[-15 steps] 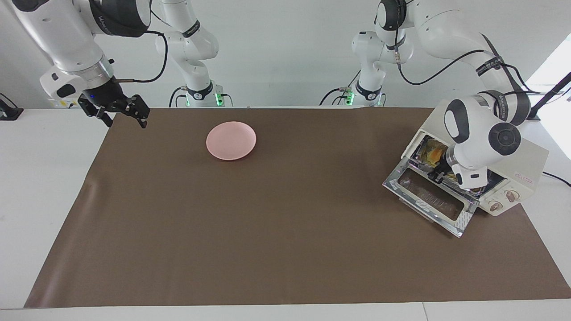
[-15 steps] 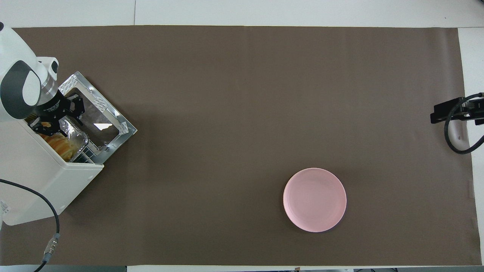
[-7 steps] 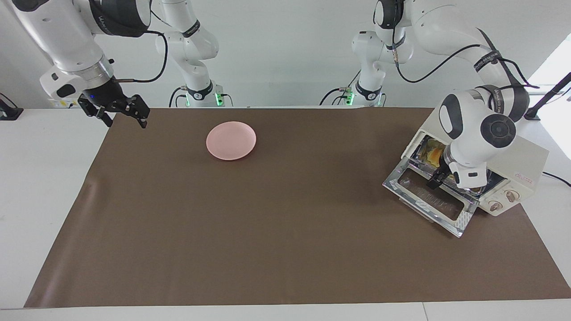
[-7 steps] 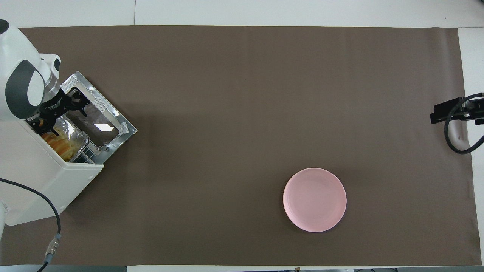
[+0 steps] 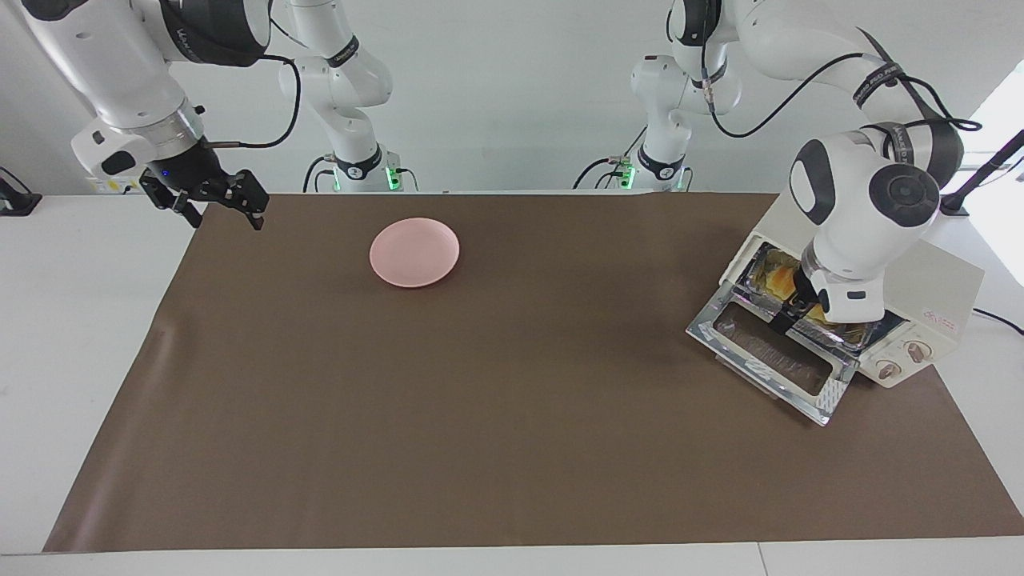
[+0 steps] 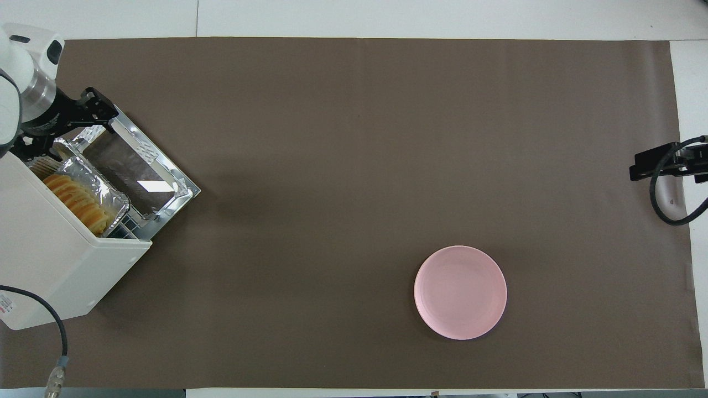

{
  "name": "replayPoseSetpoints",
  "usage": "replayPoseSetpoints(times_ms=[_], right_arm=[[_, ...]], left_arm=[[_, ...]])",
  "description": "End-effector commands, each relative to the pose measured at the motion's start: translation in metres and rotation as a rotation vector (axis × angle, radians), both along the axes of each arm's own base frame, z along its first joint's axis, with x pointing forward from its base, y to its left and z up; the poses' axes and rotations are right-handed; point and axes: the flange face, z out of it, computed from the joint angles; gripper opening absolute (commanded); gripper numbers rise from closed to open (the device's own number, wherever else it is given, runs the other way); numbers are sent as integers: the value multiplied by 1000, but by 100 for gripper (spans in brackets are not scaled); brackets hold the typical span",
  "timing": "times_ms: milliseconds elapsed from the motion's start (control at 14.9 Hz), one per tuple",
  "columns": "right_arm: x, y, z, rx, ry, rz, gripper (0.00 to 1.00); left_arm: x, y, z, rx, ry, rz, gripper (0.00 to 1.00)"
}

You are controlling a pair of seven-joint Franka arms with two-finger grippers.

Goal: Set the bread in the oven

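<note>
Left pincer (image 5: 788,316) partly hiding bread (image 6: 77,200)

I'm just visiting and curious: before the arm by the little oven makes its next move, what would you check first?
1. Bread inside the oven, lying in the foil tray: ok.
2. Left gripper open and holding nothing: ok.
3. Left gripper clear of the oven's mouth: cannot tell; it hangs just over the door's hinge edge.
4. Oven door shut: not ok, it lies folded down.
5. Right gripper open, waiting over the right arm's end of the table: ok.
6. Pink plate out of the way: ok.
</note>
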Motion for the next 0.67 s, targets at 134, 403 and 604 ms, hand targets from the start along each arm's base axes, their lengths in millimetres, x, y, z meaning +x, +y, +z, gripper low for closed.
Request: replayPoseSetpoints(times_ms=[134, 403, 604], right_arm=[[-6, 1, 2, 4, -3, 12, 100], [-6, 1, 2, 4, -1, 12, 100], [-6, 1, 2, 4, -3, 12, 100]], left_arm=[[-49, 20, 48, -77, 101, -219, 100], [-78, 35, 82, -133, 120, -347, 100], [-90, 27, 89, -155, 152, -415, 100]])
